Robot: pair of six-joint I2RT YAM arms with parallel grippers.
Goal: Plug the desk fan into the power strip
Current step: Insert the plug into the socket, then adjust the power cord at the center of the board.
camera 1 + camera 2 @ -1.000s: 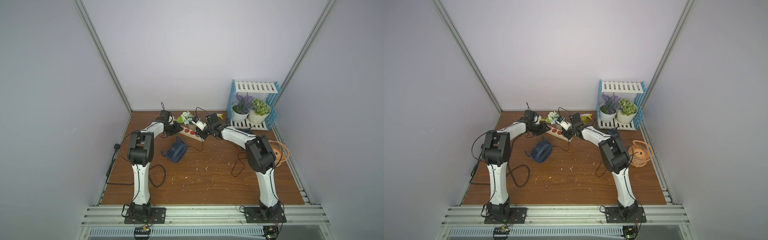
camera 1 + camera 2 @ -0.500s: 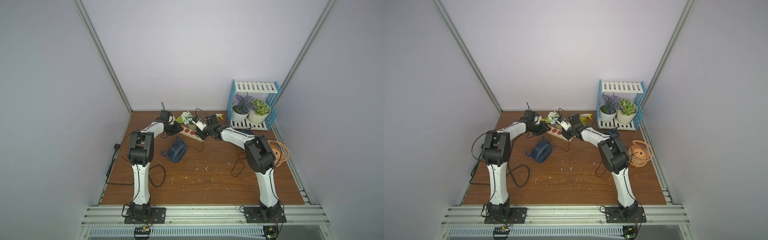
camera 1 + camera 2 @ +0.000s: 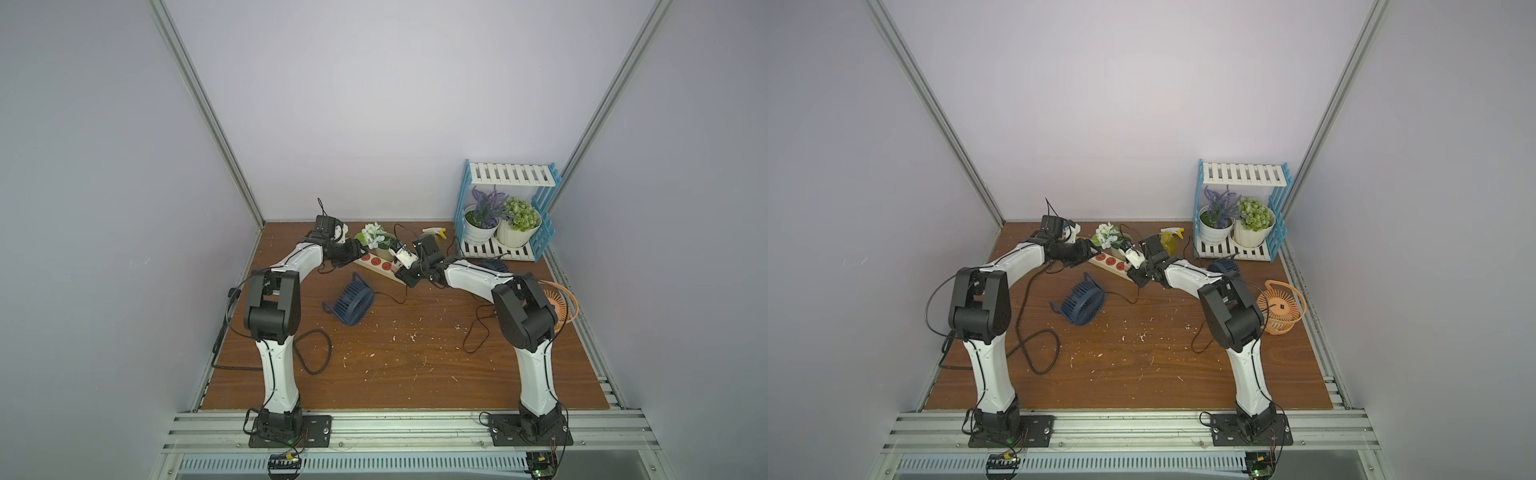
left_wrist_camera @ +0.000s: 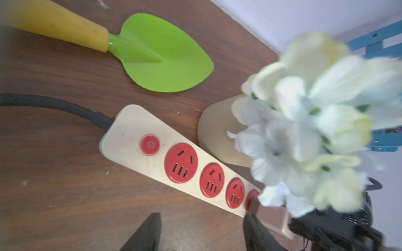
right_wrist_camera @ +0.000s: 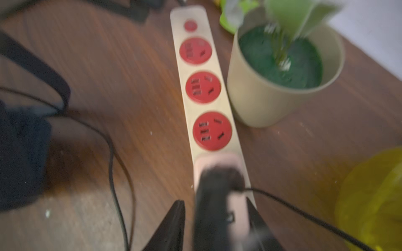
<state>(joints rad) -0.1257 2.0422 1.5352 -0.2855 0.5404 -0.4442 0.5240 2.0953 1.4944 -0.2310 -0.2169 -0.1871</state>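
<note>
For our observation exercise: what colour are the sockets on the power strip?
Red sockets on the cream power strip; clearest in the left wrist view.

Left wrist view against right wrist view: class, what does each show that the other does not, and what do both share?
Only the left wrist view: the trowel's yellow handle and a piece of the blue rack. Only the right wrist view: the green filling inside the beige pot and a translucent yellow container. Both: the power strip with its red button and three free red sockets, beside the pot on the wooden table.
</note>
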